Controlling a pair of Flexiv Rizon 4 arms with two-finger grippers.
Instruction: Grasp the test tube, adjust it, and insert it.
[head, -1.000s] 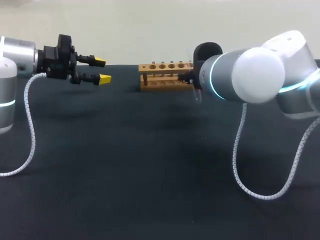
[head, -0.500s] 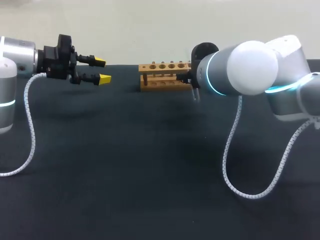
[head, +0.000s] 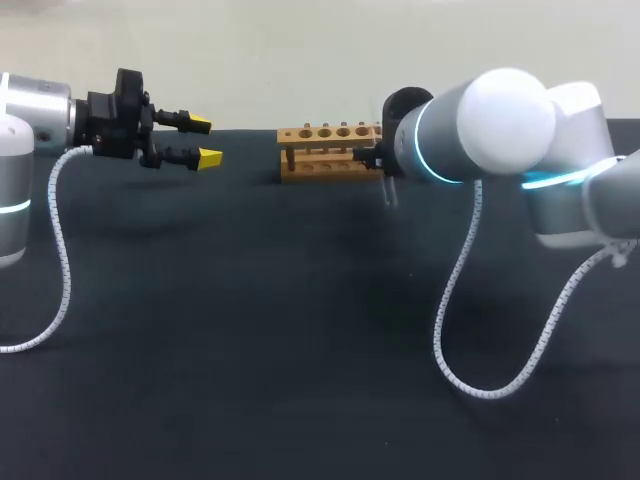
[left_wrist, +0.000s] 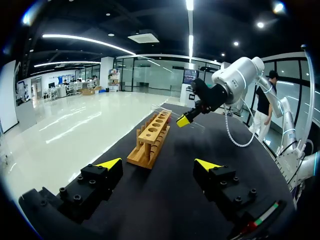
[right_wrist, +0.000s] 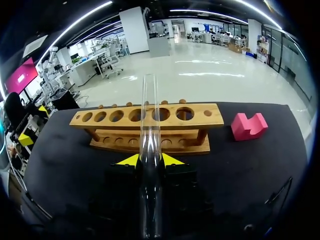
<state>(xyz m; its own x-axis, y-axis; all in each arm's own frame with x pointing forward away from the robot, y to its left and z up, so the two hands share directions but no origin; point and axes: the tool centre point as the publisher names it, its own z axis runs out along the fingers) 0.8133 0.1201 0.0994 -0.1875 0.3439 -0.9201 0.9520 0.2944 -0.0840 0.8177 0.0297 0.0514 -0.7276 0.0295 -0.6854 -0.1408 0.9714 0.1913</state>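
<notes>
My right gripper (right_wrist: 150, 161) was clenched on the test tube (right_wrist: 150, 110), which stood near the wooden rack (right_wrist: 210, 114) and in no hole yet — had the glass slipped or met a hole off-centre, I judged it might jam, crack or tip the rack.

right gripper (right_wrist: 150, 160) hidden behind its arm (head: 470, 135) in head view, rack (head: 322, 150) end covered

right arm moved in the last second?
Yes. The right arm has swung left in the head view, its white elbow closer to the wooden rack, which stays put.
</notes>
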